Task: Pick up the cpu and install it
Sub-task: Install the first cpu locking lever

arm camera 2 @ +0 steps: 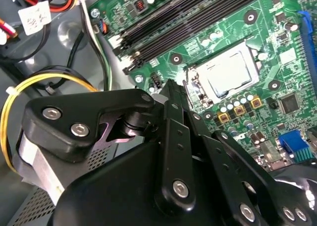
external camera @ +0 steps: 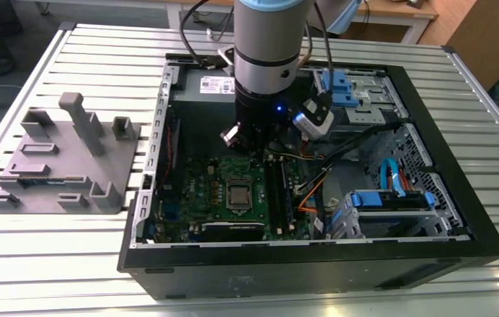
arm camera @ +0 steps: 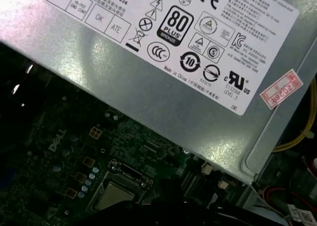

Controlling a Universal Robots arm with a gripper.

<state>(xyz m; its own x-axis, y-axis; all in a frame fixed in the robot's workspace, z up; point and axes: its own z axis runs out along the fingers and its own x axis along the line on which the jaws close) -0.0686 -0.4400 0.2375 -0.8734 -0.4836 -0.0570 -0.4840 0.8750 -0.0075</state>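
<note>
The end effector was seen from behind in the second wrist view as a stack of black linkage plates narrowing to a tip just short of the socket. Its fingers were pressed together; nothing could be seen held between them.

The small flat square cpu with the silvery metal top was found already lying inside the rectangular silver metal socket frame on the green motherboard, so it was judged to be seated in place. In that view it lay at about two o'clock from the end effector's tip, near but not touching. No long axis was to be noted, the chip being square.

In the exterior view the grey and blue robot arm stood over the open black computer case, and the cpu lay at about six o'clock from the wrist, just below it. The grey plastic fixture rested well apart at nine o'clock on the slatted metal counter.

In the first wrist view the cpu was partly cut off by dark blurred shapes, below the labelled silver power supply. Whether the socket's retaining lever was latched could not be made out.
</note>
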